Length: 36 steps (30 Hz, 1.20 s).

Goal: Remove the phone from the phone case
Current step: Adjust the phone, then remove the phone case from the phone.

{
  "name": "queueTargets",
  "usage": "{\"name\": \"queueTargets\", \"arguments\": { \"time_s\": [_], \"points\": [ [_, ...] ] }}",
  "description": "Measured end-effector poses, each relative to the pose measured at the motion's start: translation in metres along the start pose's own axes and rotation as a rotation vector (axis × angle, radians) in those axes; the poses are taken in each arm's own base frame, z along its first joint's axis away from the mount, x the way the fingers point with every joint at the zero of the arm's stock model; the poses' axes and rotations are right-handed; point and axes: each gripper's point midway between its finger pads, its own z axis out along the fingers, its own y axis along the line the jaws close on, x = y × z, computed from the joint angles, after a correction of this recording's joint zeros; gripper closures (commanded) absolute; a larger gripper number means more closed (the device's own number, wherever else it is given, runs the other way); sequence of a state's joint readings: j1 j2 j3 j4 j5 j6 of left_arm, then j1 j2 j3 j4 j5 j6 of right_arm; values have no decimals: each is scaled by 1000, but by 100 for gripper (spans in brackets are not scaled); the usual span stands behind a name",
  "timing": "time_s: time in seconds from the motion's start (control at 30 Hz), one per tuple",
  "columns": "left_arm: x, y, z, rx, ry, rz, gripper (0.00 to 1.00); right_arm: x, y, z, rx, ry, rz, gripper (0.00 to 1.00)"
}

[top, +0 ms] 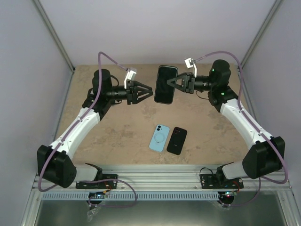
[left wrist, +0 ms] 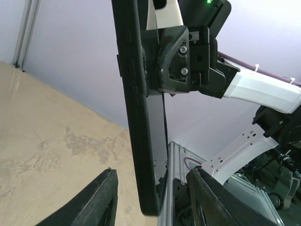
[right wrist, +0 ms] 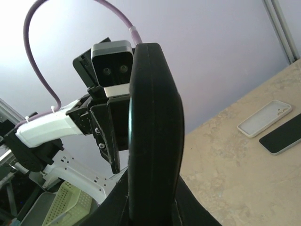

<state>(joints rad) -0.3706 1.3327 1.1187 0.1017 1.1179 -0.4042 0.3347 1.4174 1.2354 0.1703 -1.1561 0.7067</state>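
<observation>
A black phone in a black case [top: 166, 84] is held upright in the air over the far middle of the table. My right gripper [top: 177, 84] is shut on it from the right; in the right wrist view the cased phone [right wrist: 153, 132] stands edge-on between my right gripper's [right wrist: 150, 200] fingers. My left gripper [top: 149, 92] is open just left of the phone. In the left wrist view the phone's [left wrist: 141, 117] lower end sits between my left gripper's [left wrist: 153, 174] spread fingers, touching neither.
A light blue phone and a black phone [top: 177, 140] lie side by side on the table's near middle; both also show in the right wrist view. An aluminium rail [top: 160, 172] runs along the near edge.
</observation>
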Motion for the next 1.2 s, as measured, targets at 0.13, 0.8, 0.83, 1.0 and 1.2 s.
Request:
{"name": "queueTargets", "arguments": {
  "time_s": [0.13, 0.8, 0.83, 1.0, 1.2],
  "points": [
    [0, -8, -8, 5, -18, 21, 53, -7, 5, -2, -17, -17, 14, 99],
    [15, -28, 0, 79, -32, -15, 57, -18, 20, -5, -86, -61, 65, 99],
    [15, -28, 0, 78, -32, -15, 57, -18, 20, -5, -86, -62, 65, 100],
    [15, -21, 1, 49, -40, -20, 62, -18, 21, -6, -90, -62, 70, 99],
    [17, -15, 2, 27, -41, -21, 67, -17, 21, -6, -92, -64, 73, 100]
  ]
}}
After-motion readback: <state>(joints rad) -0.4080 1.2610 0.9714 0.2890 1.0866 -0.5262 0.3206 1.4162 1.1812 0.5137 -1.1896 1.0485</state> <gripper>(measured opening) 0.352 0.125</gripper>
